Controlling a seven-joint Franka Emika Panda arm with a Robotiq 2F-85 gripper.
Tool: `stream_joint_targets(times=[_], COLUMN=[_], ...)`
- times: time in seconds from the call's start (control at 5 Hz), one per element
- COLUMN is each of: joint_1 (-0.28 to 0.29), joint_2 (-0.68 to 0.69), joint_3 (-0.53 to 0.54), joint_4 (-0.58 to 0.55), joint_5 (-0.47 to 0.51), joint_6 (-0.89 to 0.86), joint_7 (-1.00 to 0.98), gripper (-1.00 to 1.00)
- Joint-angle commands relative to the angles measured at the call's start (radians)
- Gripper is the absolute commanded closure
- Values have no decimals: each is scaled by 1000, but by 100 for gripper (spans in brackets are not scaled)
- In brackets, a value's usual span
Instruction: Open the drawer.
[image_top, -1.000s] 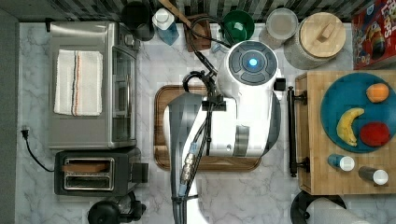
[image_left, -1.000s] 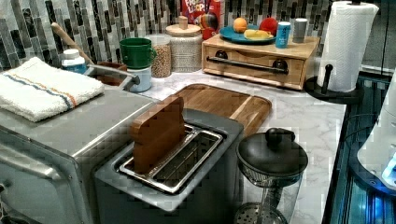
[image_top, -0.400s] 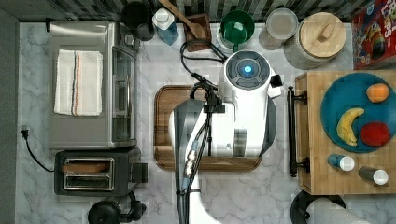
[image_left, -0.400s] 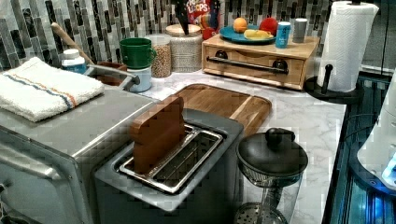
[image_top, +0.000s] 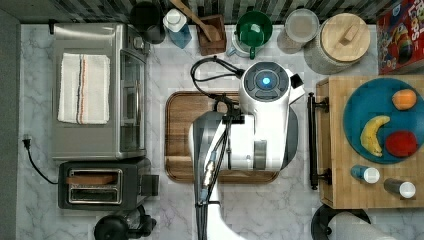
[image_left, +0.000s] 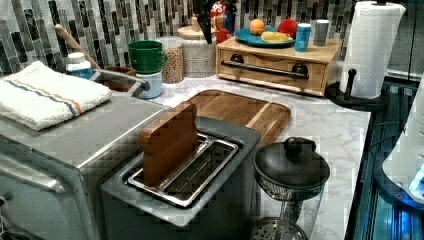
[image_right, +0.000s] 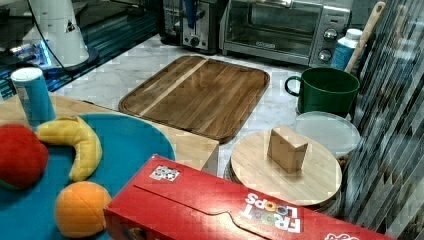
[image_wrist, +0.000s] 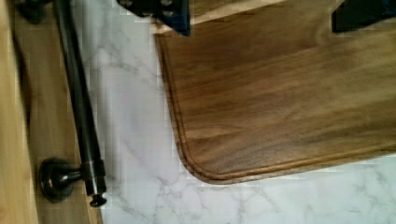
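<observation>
Red cereal box (image_right: 235, 210), lower centre of the right view: white letters "FROOT LOOPS" printed upside down on its top face, with a small square code patch near its left end, too fine to read. Same box at the upper right corner of the top view (image_top: 400, 37), where part of the name shows as "LOOPS". In the left view, top centre behind a dark hanging part, it shows the letters "PS" (image_left: 220, 12).

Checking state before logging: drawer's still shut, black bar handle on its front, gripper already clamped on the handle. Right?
Not quite. The gripper is not on the handle: the wrist view shows its fingers spread over the cutting board, with bare marble between them and the bar. The rest holds: the left view shows the drawer shut, with the bar on its front.
</observation>
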Motion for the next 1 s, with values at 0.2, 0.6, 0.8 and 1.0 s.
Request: stream_joint_targets(times=[0.2,0.6,0.8,1.0], joint_1=[-76,-100,-113,-109], joint_2=[-18,5,10,21], joint_3=[-77,-118,-120,-130], joint_4=[-41,-62,-86,-121], joint_5=[-53,-38,-28,-25], joint_6=[189,266,298,347], joint_7=[-333,-451,-457,-441], gripper=[-100,-100,-100,-100])
